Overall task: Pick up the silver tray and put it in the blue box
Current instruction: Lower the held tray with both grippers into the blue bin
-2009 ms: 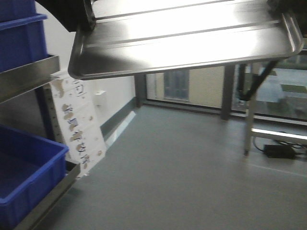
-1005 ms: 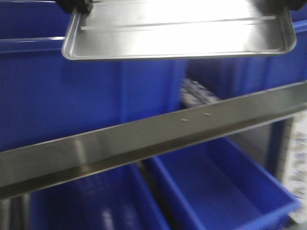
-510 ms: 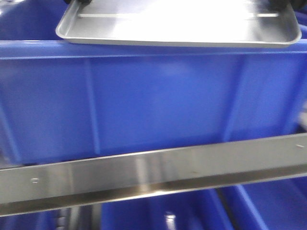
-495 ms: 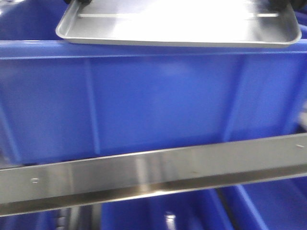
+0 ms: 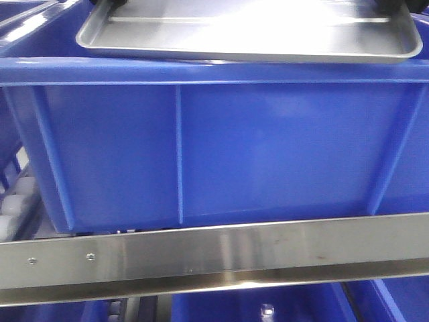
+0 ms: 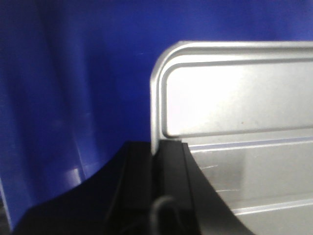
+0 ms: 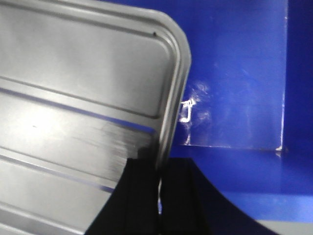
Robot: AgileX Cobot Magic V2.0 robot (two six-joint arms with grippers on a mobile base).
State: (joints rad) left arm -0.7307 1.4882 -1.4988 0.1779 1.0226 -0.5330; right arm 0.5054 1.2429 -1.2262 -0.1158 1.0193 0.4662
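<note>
**Silver tray (image 5: 248, 33) over the blue box (image 5: 268, 147) — release yet to come**

Held level and lengthwise, left to right, just above the near rim of the crate, with most of its floor reaching toward the far side over the opening. Clamped at both short ends: left gripper (image 6: 156, 147) closed on the rolled rim by the tray's left corner, right gripper (image 7: 159, 164) closed on the rim at the right end, a finger on each side of the edge in each wrist view. Nothing but blue plastic under and beyond the tray in those two views — inner wall and floor of the crate, by the look of it, apart from the metal. No contact with the crate to be seen from the front, though hard to tell at the near rim, with tray edge and box edge almost meeting.

Judged done: pick-up, carry, lining up over the box. Judged left: lowering past the rim, setting down on the floor inside, opening both grippers, drawing back clear of the walls. Below the crate, a steel shelf rail (image 5: 214, 258) across the near side.
</note>
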